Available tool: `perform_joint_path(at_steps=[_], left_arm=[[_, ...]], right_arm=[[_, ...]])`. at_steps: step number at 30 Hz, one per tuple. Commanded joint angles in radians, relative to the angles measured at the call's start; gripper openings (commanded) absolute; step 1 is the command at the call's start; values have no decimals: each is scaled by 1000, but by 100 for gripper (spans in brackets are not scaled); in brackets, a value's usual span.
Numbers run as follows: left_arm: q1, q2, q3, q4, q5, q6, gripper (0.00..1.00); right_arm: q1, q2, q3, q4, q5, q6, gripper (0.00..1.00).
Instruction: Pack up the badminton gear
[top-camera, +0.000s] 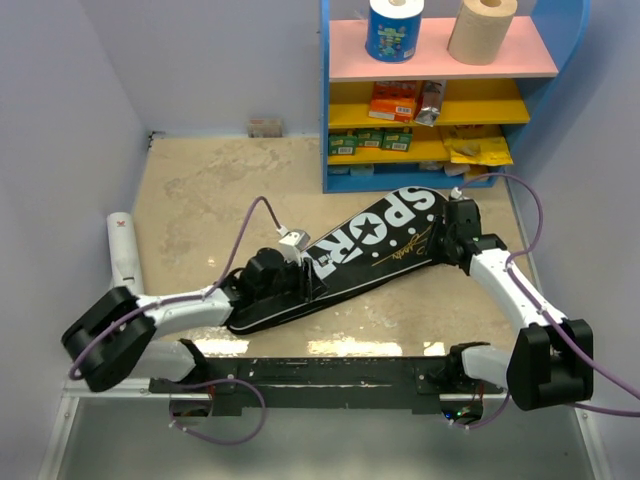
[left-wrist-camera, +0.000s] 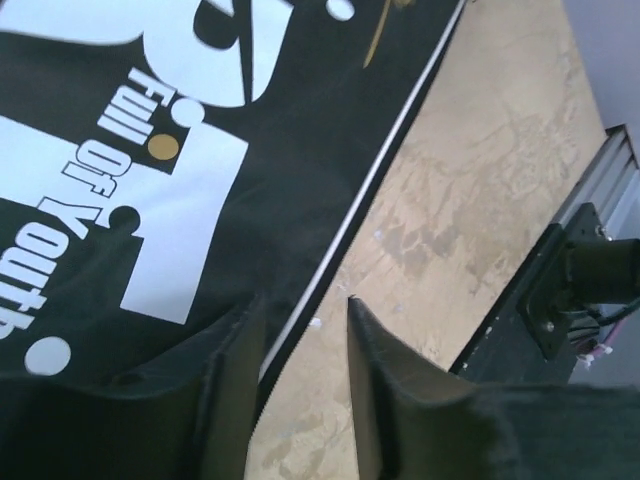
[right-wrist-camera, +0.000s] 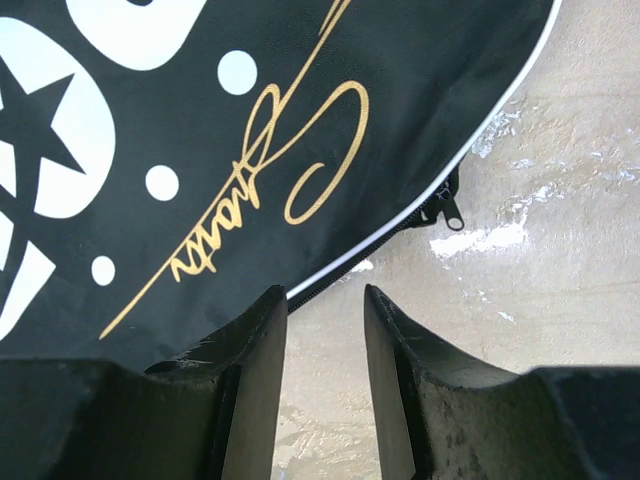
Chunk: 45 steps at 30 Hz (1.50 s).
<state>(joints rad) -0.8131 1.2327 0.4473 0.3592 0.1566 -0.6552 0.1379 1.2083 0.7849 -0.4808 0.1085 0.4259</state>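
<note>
1. The cover (top-camera: 375, 240) is a flat, racket-shaped sleeve of matte black fabric. It lies slantwise on the desk (top-camera: 200, 190), a glossy surface of mottled beige, with its wide rounded end toward the shelf unit (top-camera: 325, 100).
2. Bold white "SPORT" lettering, white dots and a thin gold signature are printed on it. Narrow white piping (left-wrist-camera: 392, 130) trims its rim.
3. The left hand (left-wrist-camera: 300, 305) sits at the cover's narrow end. Its dark, blunt fingers (left-wrist-camera: 390, 400) are spread, the piped edge runs into the gap, and bare desk shows between them.
4. The right hand (right-wrist-camera: 322, 290) is at the wide end, spread, with only desk between its fingers and the cover's rim just ahead.
5. A small metal zip pull (right-wrist-camera: 450, 212) hangs at that rim.
6. The long white tube (top-camera: 124, 250) lies at the desk's left edge, well apart from the cover.
</note>
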Motion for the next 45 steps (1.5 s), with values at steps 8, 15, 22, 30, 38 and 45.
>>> perform_joint_path(at_steps=[8, 15, 22, 30, 38, 45], left_arm=[[51, 338, 99, 136, -46, 0, 31], [375, 409, -82, 251, 8, -61, 29], [586, 426, -203, 391, 122, -64, 28], [589, 337, -229, 460, 253, -77, 43], [588, 223, -228, 388, 267, -61, 52], [588, 244, -228, 403, 273, -61, 53]], right_arm=[[12, -53, -9, 24, -12, 19, 40], [32, -6, -6, 21, 7, 25, 41], [54, 26, 1, 27, 11, 20, 41], [192, 131, 1, 47, 2, -4, 40], [216, 195, -19, 100, -3, 13, 39], [230, 235, -15, 96, 40, 40, 33]])
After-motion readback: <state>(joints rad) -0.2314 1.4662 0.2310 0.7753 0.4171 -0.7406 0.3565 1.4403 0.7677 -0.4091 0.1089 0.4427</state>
